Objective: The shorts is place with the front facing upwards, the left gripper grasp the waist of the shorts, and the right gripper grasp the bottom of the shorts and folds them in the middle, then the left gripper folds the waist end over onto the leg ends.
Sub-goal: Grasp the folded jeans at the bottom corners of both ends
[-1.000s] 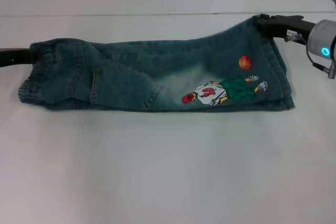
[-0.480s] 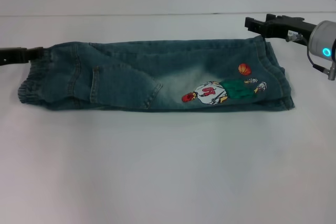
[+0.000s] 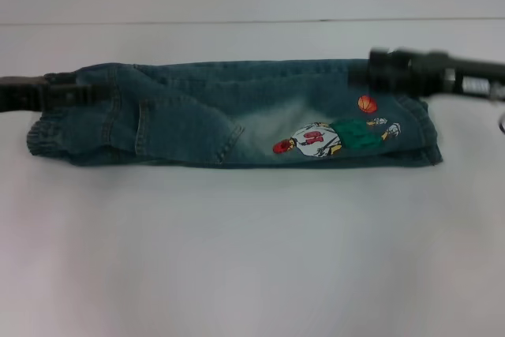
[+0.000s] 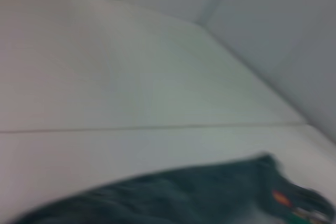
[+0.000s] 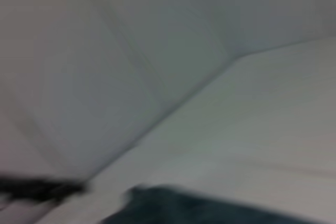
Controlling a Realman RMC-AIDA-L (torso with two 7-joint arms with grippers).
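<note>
The blue-green denim shorts (image 3: 197, 120) lie flat on the white table, folded lengthwise into a long strip. The gathered waist (image 3: 46, 136) is at the left end. The leg ends (image 3: 426, 128) and the cartoon print (image 3: 331, 136) are at the right end. My all-black left gripper (image 3: 88, 92) reaches in from the left and lies over the far corner of the waist. My right gripper (image 3: 369, 71) reaches in from the right, over the far edge near the leg ends. Both are blurred. The left wrist view shows the shorts (image 4: 184, 198) along its lower edge.
A white table top (image 3: 252, 250) spreads wide in front of the shorts. A seam line (image 3: 237, 21) runs across the table behind them, with a pale wall beyond. The right wrist view shows dark denim (image 5: 199, 208) and a black shape (image 5: 37, 187) farther off.
The raised far hem corner came free of the right gripper and dropped flat. Both grippers then moved inward, the left one rightward over the waist, the right one leftward over the leg end.
</note>
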